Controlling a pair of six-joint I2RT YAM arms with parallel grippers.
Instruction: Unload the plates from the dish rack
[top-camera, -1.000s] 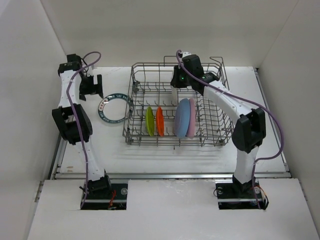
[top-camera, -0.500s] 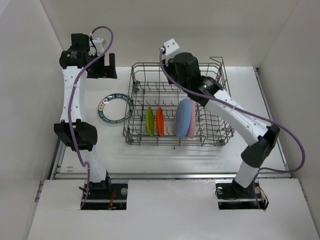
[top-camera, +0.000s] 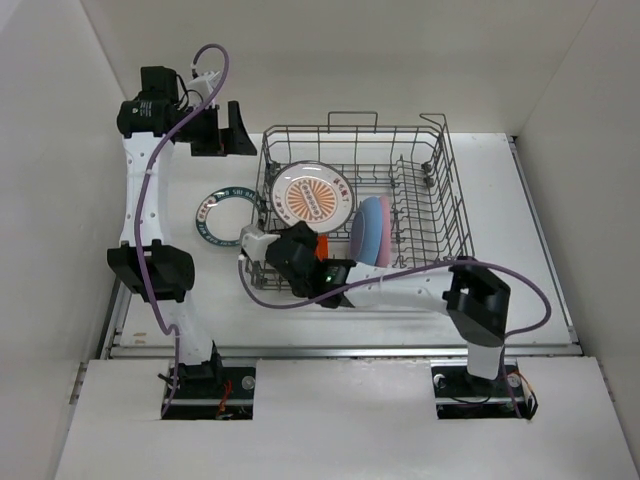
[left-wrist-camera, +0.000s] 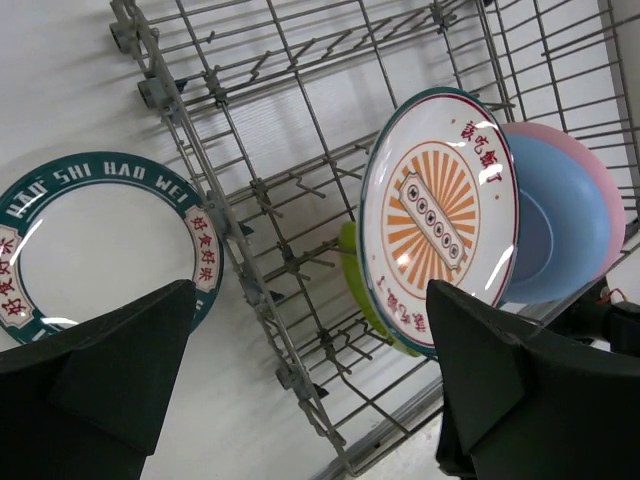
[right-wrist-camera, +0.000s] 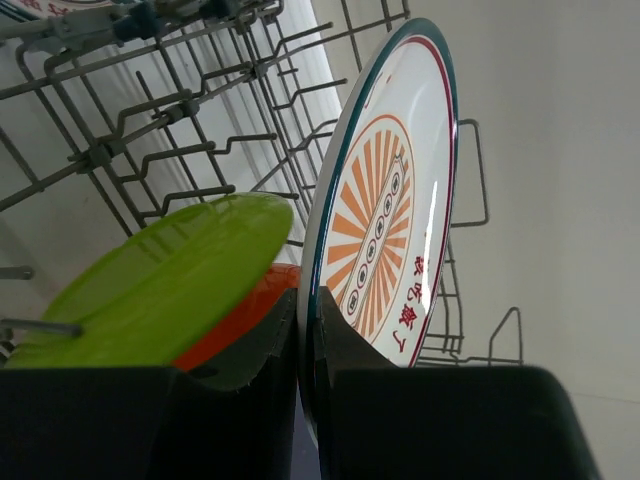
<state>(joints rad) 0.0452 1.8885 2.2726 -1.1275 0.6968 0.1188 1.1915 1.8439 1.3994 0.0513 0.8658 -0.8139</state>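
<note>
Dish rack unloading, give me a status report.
Right claw shut on sunburst plate, over the dish rack. Left claw open, empty. Green plate and orange plate close beside the grip.

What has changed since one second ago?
The right pincer swung from the far side of the dish rack to its near-left corner, shut on the sunburst plate, now showing its face. The left pincer, open, rose and shifted towards the rack. Unchanged: the teal-ringed plate on the table; the green plate, orange plate, blue plate and pink plate in the rack.
</note>
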